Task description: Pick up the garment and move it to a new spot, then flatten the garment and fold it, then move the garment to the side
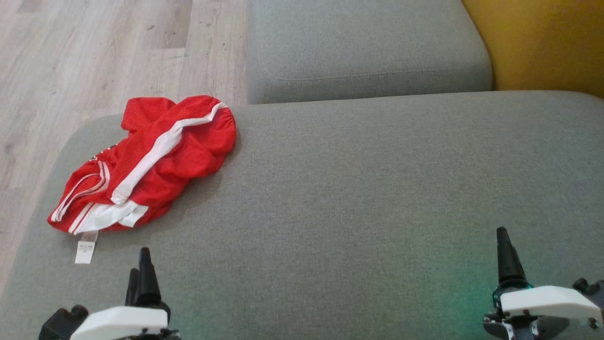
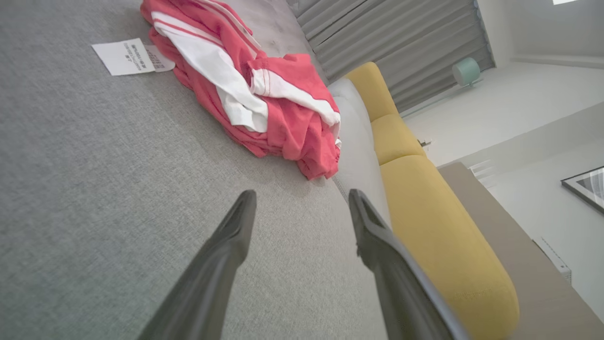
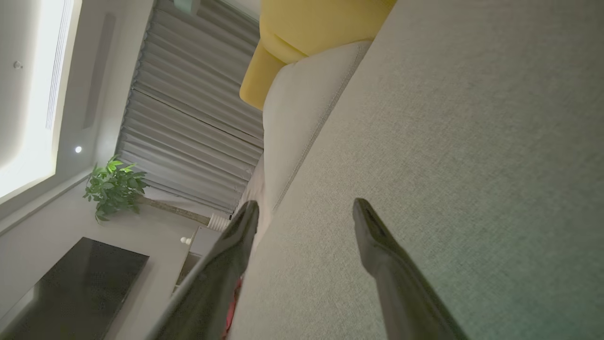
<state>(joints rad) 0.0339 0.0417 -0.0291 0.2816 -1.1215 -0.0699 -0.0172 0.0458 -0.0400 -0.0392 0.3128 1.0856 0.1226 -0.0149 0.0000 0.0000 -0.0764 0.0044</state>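
A crumpled red garment (image 1: 155,160) with white stripes lies on the left end of the grey sofa seat (image 1: 358,198), its white care label (image 1: 85,252) hanging toward me. In the left wrist view the garment (image 2: 264,89) sits ahead of my left gripper (image 2: 302,200), whose fingers stand open with nothing between them. That left gripper (image 1: 141,264) hovers just in front of the garment's near edge. Far to the right, my right gripper (image 1: 504,238) is over bare cushion. Its fingers (image 3: 377,241) are spread open and empty, with a sliver of red garment (image 3: 232,307) beside the left one.
Another grey seat cushion (image 1: 368,47) lies beyond the seat, with a yellow cushion (image 1: 542,42) at the far right. Wooden floor (image 1: 94,56) lies beyond the sofa's left edge. Curtains (image 3: 188,118), a plant (image 3: 113,186) and a dark TV screen stand in the room.
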